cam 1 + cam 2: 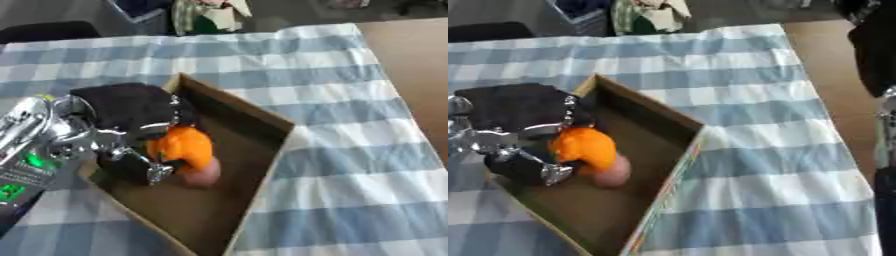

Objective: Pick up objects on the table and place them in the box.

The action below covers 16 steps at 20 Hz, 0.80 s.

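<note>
left hand (131,135) curling round round orange object (182,146) | hanging inside brown cardboard box (254,150) | pinkish round thing (203,174) lying just below hand

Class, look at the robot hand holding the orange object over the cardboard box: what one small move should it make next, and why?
Probably open the fingers and let go. The left robot hand is curled round the orange object, which already sits inside the cardboard box, low over its floor beside a pinkish round thing. Nothing seems left but to release it.

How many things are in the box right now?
2: an orange object held in the left hand over the box, and a pink one just below it. The hand may hide others.
</note>
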Each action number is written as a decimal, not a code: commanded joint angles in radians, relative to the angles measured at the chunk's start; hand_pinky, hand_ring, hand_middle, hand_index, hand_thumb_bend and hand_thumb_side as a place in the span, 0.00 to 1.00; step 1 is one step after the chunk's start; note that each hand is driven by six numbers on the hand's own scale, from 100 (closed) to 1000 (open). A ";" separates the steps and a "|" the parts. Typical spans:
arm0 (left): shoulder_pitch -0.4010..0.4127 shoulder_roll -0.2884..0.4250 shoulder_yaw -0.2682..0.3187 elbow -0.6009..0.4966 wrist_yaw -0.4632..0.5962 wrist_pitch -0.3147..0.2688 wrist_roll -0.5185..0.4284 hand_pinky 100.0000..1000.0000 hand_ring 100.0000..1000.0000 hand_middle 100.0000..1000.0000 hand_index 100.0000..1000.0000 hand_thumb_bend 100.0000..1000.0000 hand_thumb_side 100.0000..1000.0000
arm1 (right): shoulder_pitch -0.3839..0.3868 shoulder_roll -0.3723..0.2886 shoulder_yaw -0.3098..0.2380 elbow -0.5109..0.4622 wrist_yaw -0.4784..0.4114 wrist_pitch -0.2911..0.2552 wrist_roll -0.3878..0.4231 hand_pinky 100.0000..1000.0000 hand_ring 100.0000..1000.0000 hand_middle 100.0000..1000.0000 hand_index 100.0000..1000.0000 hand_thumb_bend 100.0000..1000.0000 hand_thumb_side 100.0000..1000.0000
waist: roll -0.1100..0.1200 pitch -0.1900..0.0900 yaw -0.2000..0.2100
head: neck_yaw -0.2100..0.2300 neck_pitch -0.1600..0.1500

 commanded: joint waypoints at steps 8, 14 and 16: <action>-0.006 0.016 0.064 -0.053 -0.079 -0.027 0.048 0.72 0.96 0.91 1.00 0.50 1.00 | -0.008 -0.012 -0.008 -0.020 -0.004 -0.002 -0.001 0.79 0.60 0.45 0.74 0.00 0.59 | -0.005 -0.025 0.004 | 0.000 0.007; 0.003 0.020 0.162 -0.085 -0.042 0.014 0.106 0.71 0.94 0.89 1.00 0.40 0.99 | -0.007 -0.010 -0.008 -0.022 -0.006 -0.002 -0.006 0.79 0.60 0.45 0.74 0.00 0.59 | -0.009 -0.032 0.009 | -0.002 0.018; 0.009 0.018 0.188 -0.086 -0.025 0.024 0.123 0.70 0.94 0.88 1.00 0.38 0.99 | -0.007 -0.007 -0.008 -0.023 -0.007 -0.002 -0.009 0.79 0.60 0.45 0.74 0.00 0.59 | -0.011 -0.035 0.011 | 0.000 0.026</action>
